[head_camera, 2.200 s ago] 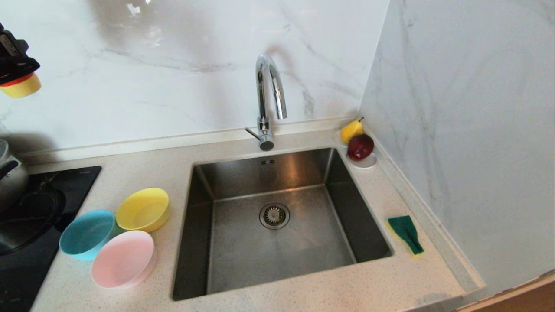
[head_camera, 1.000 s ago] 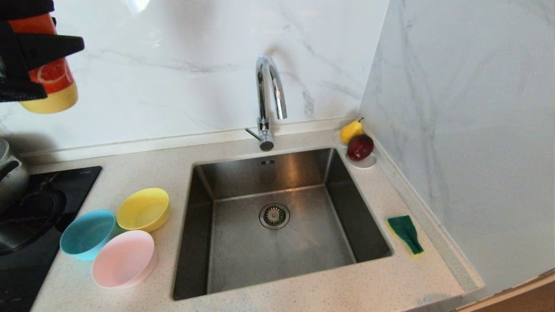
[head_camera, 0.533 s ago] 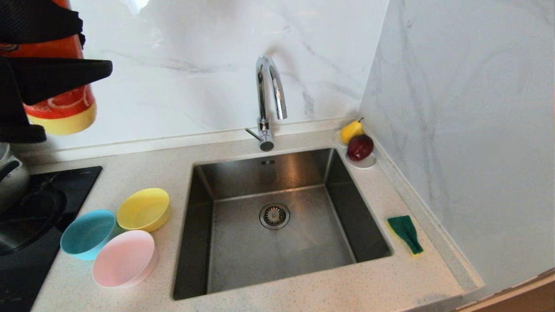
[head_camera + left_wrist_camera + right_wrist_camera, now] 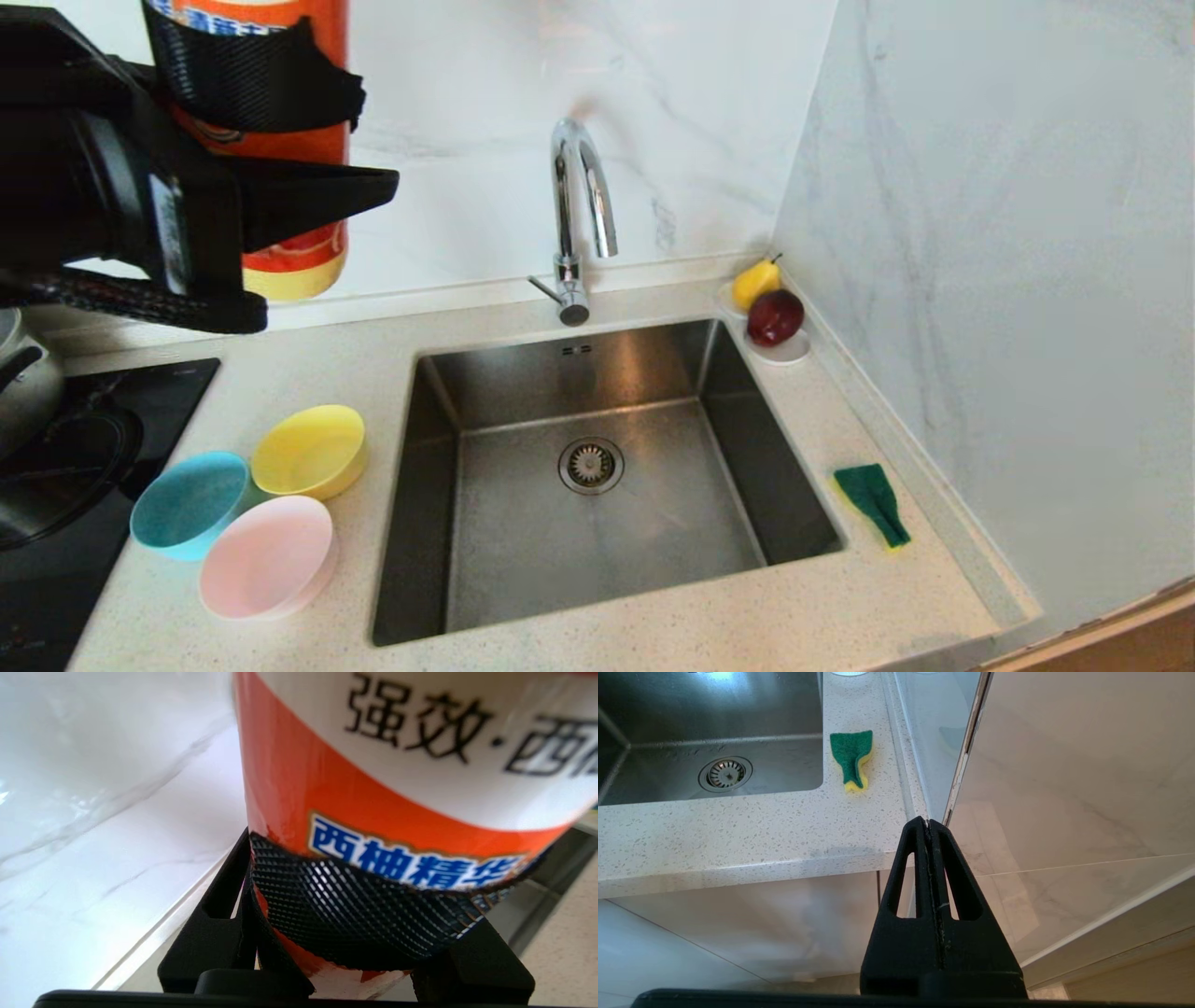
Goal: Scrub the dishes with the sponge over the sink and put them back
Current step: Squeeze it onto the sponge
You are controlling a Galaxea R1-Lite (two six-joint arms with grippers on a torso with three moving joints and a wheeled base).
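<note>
The marble-look back wall (image 4: 448, 112) and side wall (image 4: 1008, 280) frame the speckled counter (image 4: 308, 373), in which the sink (image 4: 597, 485) sits as a square steel basin with a round drain (image 4: 591, 465) at its middle and an arched faucet (image 4: 579, 215) behind it. At the left edge of the head view a black cooktop (image 4: 65, 485) and a steel pot (image 4: 19, 373) are both cut off, so little of either can be made out.

The left gripper (image 4: 280, 149) fills the upper left, its body hiding that part of the wall. Its fingers are clamped about halfway apart on an orange bottle (image 4: 299, 47) with a yellow base; the bottle's top runs out of the picture, and it stands roughly upright, long axis vertical. In the left wrist view the textured pad (image 4: 355, 905) presses against the label. Compared with the earlier head pictures, gripper and bottle have come well in from the left edge toward the faucet and show much larger.

The three bowls lie where they were, left of the sink, openings up: yellow bowl (image 4: 308, 451), teal-blue bowl (image 4: 189, 504) and pale pink bowl (image 4: 269, 557), touching or nearly so. A saucer (image 4: 789, 353) with a yellow pear (image 4: 756, 280) and a red apple (image 4: 776, 315) sits at the sink's far right corner.

The sponge (image 4: 873, 502) lies green face up on the counter right of the sink, unmoved, its long axis running front to back, slightly slanted.

The right gripper (image 4: 928, 823) hangs parked below the counter's front edge, fingers pressed together, empty.
</note>
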